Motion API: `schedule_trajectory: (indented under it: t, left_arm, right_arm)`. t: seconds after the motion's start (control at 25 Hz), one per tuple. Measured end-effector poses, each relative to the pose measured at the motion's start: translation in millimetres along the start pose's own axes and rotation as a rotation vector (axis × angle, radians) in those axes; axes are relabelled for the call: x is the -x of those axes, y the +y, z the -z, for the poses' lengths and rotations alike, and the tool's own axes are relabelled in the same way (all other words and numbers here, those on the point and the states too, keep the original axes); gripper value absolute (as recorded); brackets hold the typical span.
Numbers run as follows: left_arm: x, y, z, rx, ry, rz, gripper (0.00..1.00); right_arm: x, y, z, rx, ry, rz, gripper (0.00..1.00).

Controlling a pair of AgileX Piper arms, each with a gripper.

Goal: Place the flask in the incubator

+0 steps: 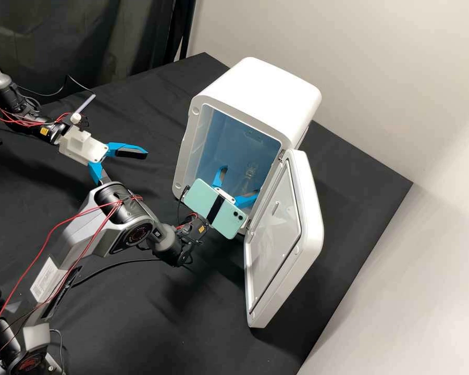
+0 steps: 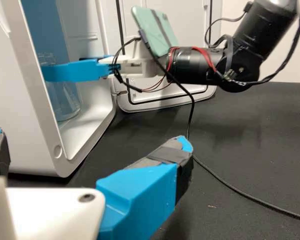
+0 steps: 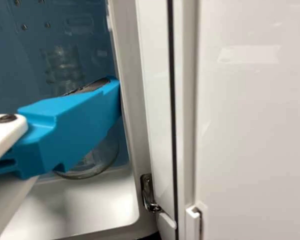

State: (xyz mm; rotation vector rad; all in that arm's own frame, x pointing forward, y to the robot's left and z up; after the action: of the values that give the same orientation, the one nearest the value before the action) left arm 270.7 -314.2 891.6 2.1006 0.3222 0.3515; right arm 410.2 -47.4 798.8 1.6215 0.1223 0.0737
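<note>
The left arm is hanging low over the table [image 1: 114, 312], off the open front of the incubator [image 1: 266, 94], with the left gripper [image 1: 122, 167] holding its fingers spread wide. The right arm is lying nearly level through that opening, the right gripper [image 1: 238, 183] keeping its fingers apart inside the incubator. The flask [image 1: 251, 172] is standing upright on the incubator's floor beside them, its neck pointing up.

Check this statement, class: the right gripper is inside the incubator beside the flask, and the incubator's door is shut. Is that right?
Not quite. The door is open, not shut; the high view shows it swung out from the incubator. The rest holds: the right gripper is inside, beside the flask.
</note>
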Motion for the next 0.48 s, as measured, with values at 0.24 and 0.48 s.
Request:
schedule_trajectory:
  t: [0.24,0.48]
  left_arm:
    - [0.0,0.0,0.0,0.0,0.0,0.0,1.0]
    - [0.0,0.0,0.0,0.0,0.0,0.0,1.0]
  right_arm:
    - [15.6,11.7,7.4,-0.009,0.025,-0.015,1.0]
    - [24.0,18.7,14.7,-0.025,0.042,-0.029,1.0]
